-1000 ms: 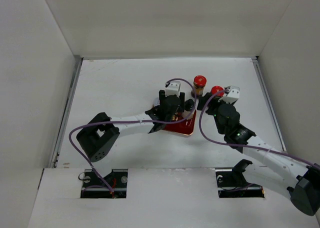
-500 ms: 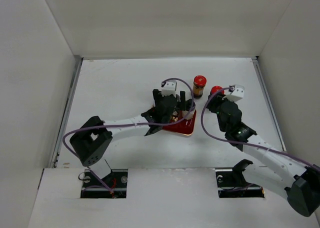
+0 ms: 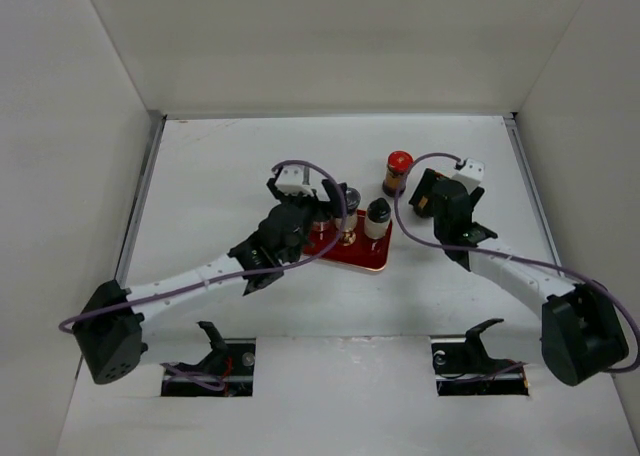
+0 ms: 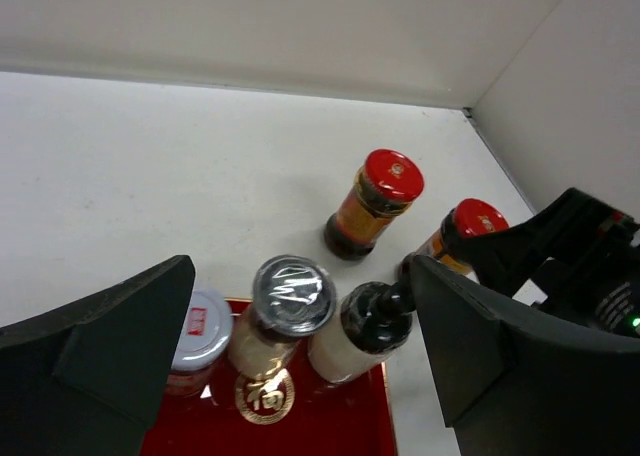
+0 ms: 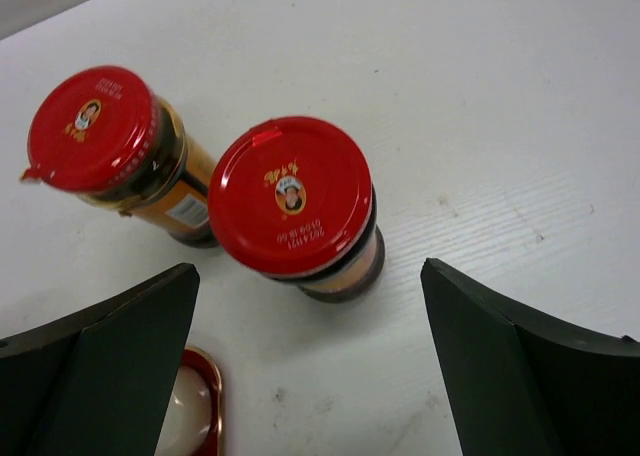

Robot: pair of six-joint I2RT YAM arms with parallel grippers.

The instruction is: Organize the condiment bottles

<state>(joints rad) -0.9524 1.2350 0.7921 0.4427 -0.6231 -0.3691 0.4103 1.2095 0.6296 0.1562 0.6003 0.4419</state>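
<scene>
Front red-capped bottle [image 5: 290,191]: is stood upright on the table [image 3: 230,166], to the right of the tray [image 4: 330,428]; it is seen between the right fingers with a gap on each side, and in the top view it is covered by that gripper
Back red-capped bottle [image 3: 399,166]: is stood upright on the table just beside the front one, on the side farther from the arm bases; an amber body is shown under its round cap, and it is not touched by either gripper
Black-capped bottle [image 4: 365,326]: a pale body is shown; it is stood upright at the right end of the tray, nearest the two red caps
Grey-capped bottle [image 4: 290,301]: is stood on the tray just left of the black-capped one; whether the two touch cannot be told
White-lidded bottle [image 4: 200,326]: is stood on the tray left of the grey-capped one; a red label is carried on its lid and part of it is hidden by the left finger
Tray: is laid flat near the middle of the table; it is red, a gold emblem [image 4: 265,396] is set in front of the grey-capped bottle, and three bottles are carried on it
Left gripper [image 4: 300,271]: its jaws are spread wide and nothing is held; it is poised over the near side of the tray, and the row of three bottles is framed between its fingers in the wrist view
Right gripper [image 5: 307,271]: its jaws are spread wide around the front red-capped bottle, which is not clamped
Surroundings: the white table is enclosed by plain white walls [image 3: 330,46]
</scene>
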